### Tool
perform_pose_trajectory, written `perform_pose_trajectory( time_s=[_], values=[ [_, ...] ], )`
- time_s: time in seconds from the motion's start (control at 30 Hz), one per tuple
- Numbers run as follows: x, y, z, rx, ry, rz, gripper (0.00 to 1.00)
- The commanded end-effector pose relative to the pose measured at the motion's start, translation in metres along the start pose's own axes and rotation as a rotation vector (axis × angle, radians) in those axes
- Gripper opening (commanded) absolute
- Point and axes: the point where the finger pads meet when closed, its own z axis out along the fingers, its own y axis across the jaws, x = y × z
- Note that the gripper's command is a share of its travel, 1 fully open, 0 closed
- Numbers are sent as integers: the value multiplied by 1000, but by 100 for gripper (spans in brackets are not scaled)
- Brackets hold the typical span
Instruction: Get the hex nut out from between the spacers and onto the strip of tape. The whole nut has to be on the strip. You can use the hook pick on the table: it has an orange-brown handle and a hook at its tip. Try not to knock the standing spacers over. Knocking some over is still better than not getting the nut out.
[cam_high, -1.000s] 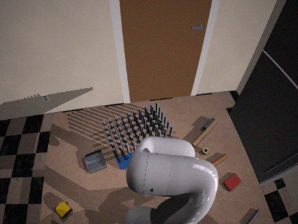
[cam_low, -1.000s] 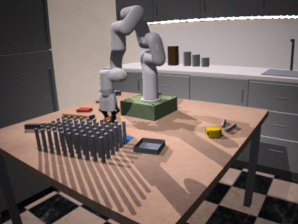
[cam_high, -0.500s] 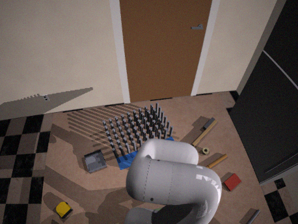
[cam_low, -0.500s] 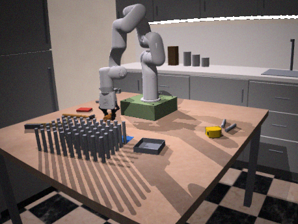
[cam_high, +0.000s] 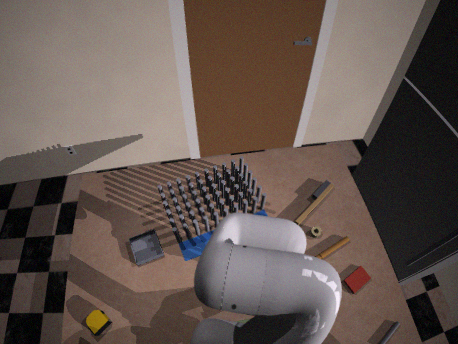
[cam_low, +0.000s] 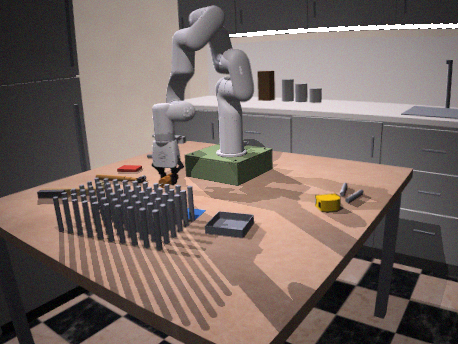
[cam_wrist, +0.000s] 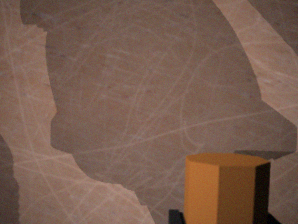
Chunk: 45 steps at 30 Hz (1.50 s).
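Note:
Several dark grey spacers stand upright in a dense grid; they also show in the exterior view. I cannot see the hex nut among them. The blue tape strip lies at the grid's edge and shows as a small blue corner. My gripper hangs low over the table beside the green base. It is shut on the orange, six-sided handle of the hook pick, also seen under the fingers. The hook tip is hidden. In the top view my own arm hides the gripper.
A grey tray sits next to the strip. To one side lie an orange-brown stick, a long tool with a grey head, a small pale ring and a red block. A yellow tape measure lies further off.

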Motion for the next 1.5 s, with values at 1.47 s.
perform_pose_trajectory(
  time_s=[1.47],
  values=[
    [-1,48,0,2,-2,0,0]
  ],
)
